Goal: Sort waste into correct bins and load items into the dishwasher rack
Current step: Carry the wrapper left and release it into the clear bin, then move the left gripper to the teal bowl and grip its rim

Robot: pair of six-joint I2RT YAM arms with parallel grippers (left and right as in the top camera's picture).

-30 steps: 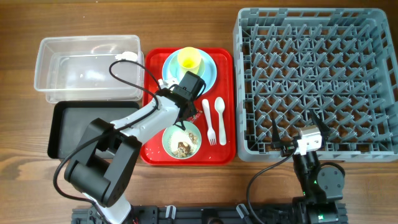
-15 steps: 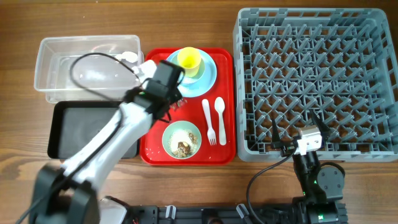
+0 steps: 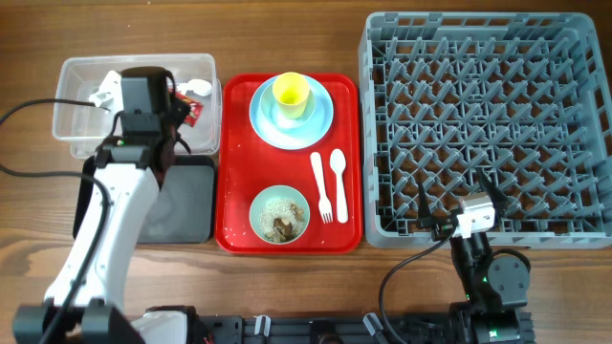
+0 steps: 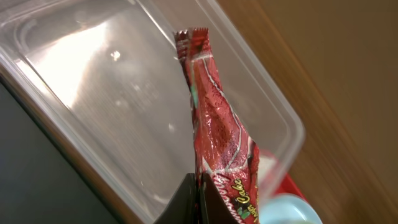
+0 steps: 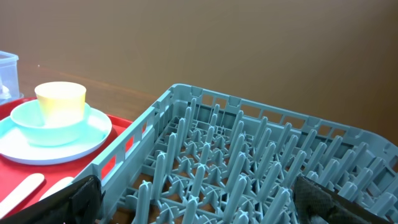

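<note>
My left pincer (image 4: 202, 200), shut on the red snack wrapper (image 4: 214, 140), holds it over the clear tub (image 4: 81, 74), with scraps (image 3: 280, 225) left in the pale-green bowl (image 3: 255, 212) and cup (image 3: 292, 91), fork (image 3: 321, 187) and spoon (image 3: 338, 178) not yet in the dishwasher rack (image 3: 488, 124).

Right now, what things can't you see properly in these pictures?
- Overhead: the left arm hides the left gripper; the left wrist view shows only its tips, shut on the red wrapper.
- Overhead: that arm also covers part of the clear tub and the black tray.
- Overhead: the scraps in the pale-green bowl are too small to name.
- Right wrist: the fork and spoon are cut off by the bottom edge.
</note>
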